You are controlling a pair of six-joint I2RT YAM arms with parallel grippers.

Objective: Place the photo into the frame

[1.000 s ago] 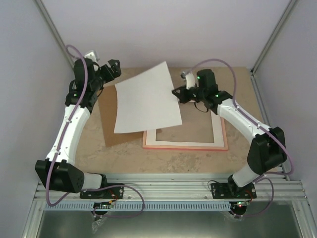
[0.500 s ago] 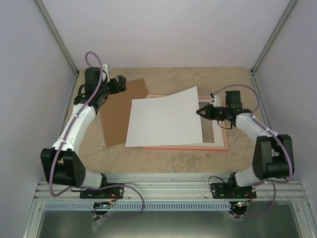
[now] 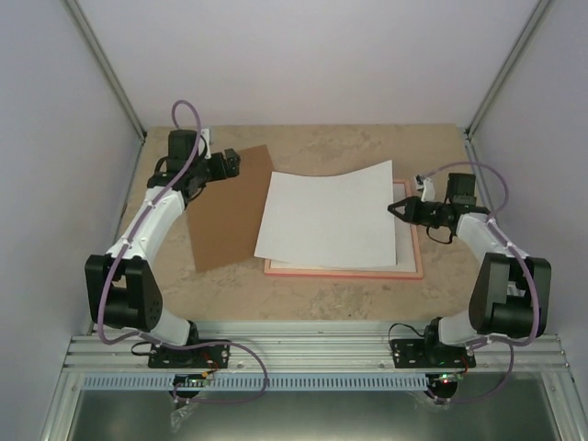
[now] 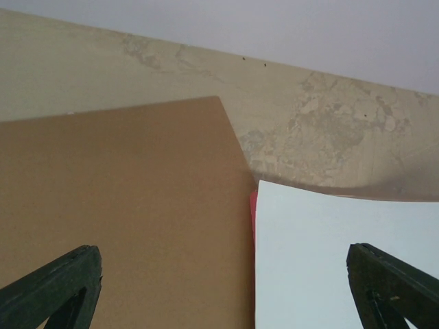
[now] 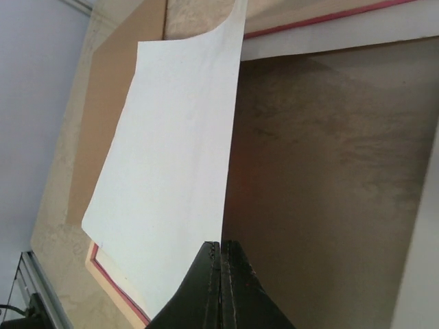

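The photo [image 3: 328, 220] shows its plain white back and lies bowed over the pink frame [image 3: 344, 273]. Its left part rests low and its right edge is lifted. My right gripper [image 3: 397, 208] is shut on that right edge. In the right wrist view the shut fingertips [image 5: 221, 255] pinch the sheet [image 5: 168, 171], with the frame's pink edge [image 5: 322, 16] beyond it. My left gripper [image 3: 231, 165] hangs open over the brown backing board [image 3: 225, 211], holding nothing. In the left wrist view, the left gripper [image 4: 223, 295] is over the board, with the photo's corner [image 4: 329, 260] to the right.
A white mat border [image 5: 343, 35] lies inside the frame, mostly covered by the photo. The backing board [image 4: 123, 205] sits left of the frame, touching its left edge. Grey walls close in the table on three sides, and the arm bases stand along the near rail.
My right gripper has carried the photo rightward and down over the frame, which it now mostly covers. My left arm has come lower and still hangs over the backing board.
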